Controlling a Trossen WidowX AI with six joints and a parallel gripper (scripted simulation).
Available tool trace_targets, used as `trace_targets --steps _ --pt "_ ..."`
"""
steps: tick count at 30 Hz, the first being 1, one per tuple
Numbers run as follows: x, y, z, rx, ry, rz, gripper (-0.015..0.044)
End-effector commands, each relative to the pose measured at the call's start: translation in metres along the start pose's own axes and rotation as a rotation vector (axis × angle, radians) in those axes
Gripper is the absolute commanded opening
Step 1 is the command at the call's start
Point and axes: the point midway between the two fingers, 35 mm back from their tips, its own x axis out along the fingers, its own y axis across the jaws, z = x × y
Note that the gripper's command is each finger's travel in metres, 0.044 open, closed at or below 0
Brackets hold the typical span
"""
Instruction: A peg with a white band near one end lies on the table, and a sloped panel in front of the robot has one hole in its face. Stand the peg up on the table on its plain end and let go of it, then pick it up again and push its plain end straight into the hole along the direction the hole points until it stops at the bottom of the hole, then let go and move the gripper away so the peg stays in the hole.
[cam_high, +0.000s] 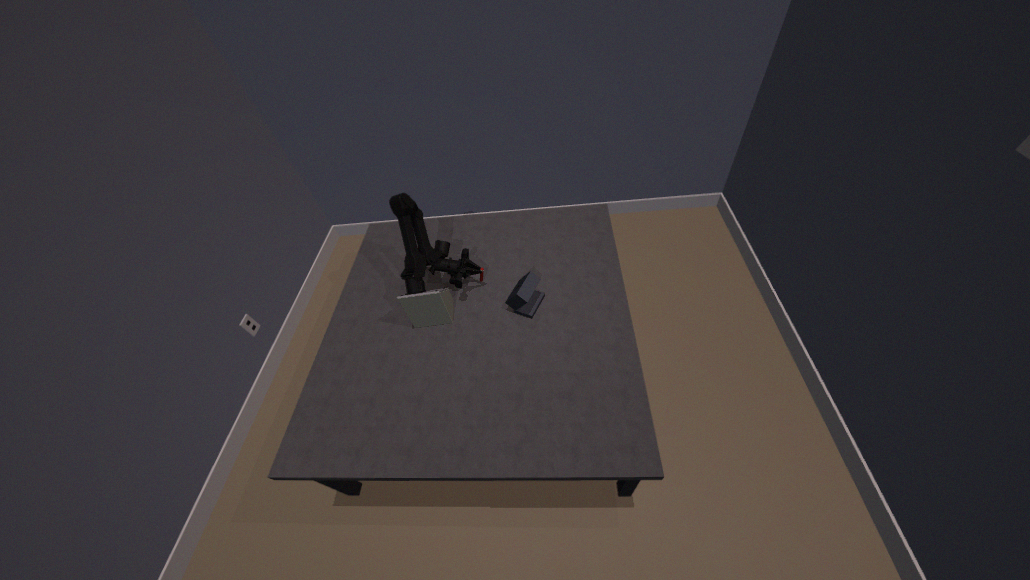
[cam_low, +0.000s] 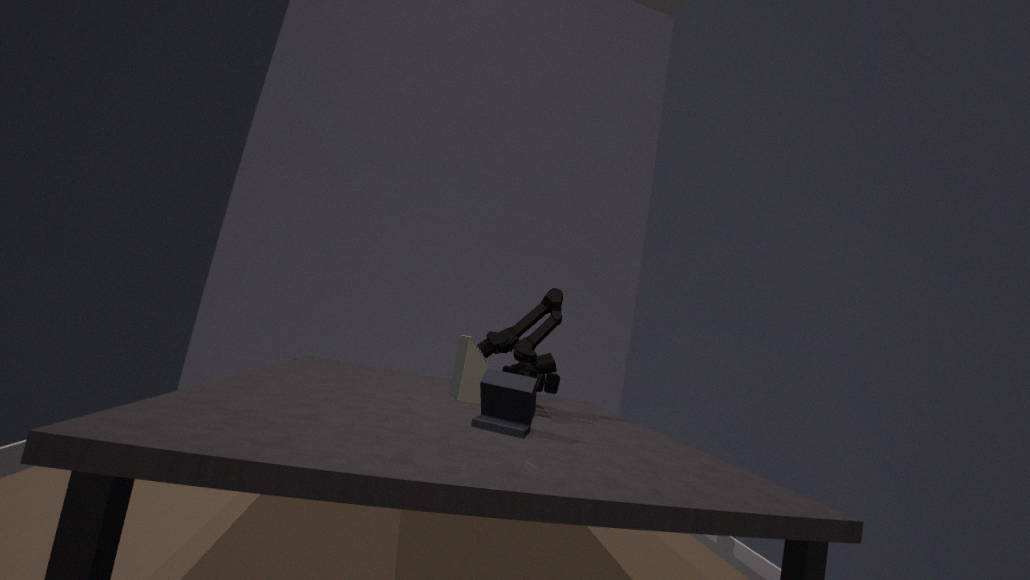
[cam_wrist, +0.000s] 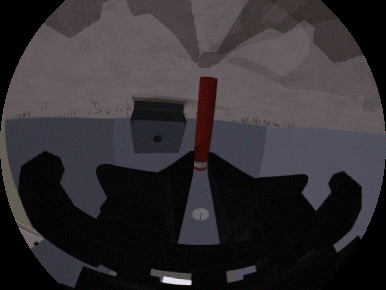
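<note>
The red peg (cam_high: 481, 275) (cam_wrist: 205, 117) hangs roughly upright, plain end downward. Its white band shows at the fingertips in the wrist view. My gripper (cam_high: 480, 270) (cam_wrist: 201, 156) is shut on the peg near the banded end. The plain end is close to the table; whether it touches cannot be told. The dark sloped panel (cam_high: 521, 290) (cam_low: 508, 401) (cam_wrist: 142, 141) stands to the right of the peg in the top view. Its hole (cam_wrist: 157, 138) is visible and empty in the wrist view. In the exterior view the peg is hidden, and the panel partly covers the arm.
A pale green block (cam_high: 430, 310) (cam_low: 469, 378) stands close to the arm's base, left of the peg in the top view. The grey table (cam_high: 468, 403) (cam_low: 288, 425) carries everything. Shadows of the gripper fall on it near the peg.
</note>
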Motion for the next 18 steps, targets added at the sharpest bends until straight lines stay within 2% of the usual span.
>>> trace_targets --steps 1,18 --pt "0.0004 0.0003 0.0015 0.0 0.001 0.001 0.0049" --pt "0.0005 -0.0029 0.0067 0.002 -0.009 -0.014 0.0049"
